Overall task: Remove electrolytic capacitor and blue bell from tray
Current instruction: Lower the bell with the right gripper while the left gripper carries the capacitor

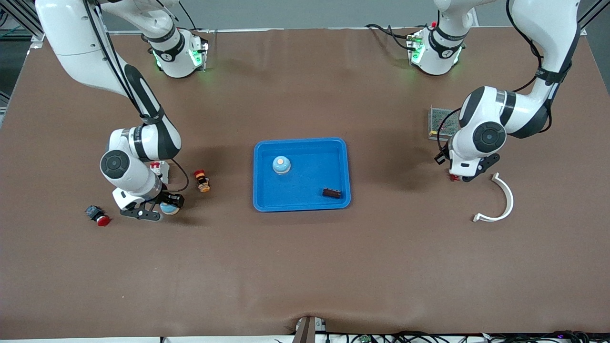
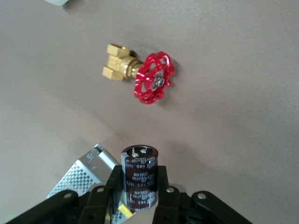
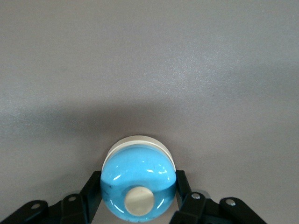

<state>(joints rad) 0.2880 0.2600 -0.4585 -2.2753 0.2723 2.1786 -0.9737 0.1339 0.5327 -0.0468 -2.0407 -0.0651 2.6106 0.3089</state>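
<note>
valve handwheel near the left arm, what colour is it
Red, on a brass-coloured body; the valve shows best in the left wrist view.

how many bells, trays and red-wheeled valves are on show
blue tray: 1
bells: 2 (loose bell in it, held bell in right gripper)
valve: 1
total: 4

high front camera faces both arms across the table [image 1: 305, 267]; each wrist camera looks closely down past its own fingers.
</note>
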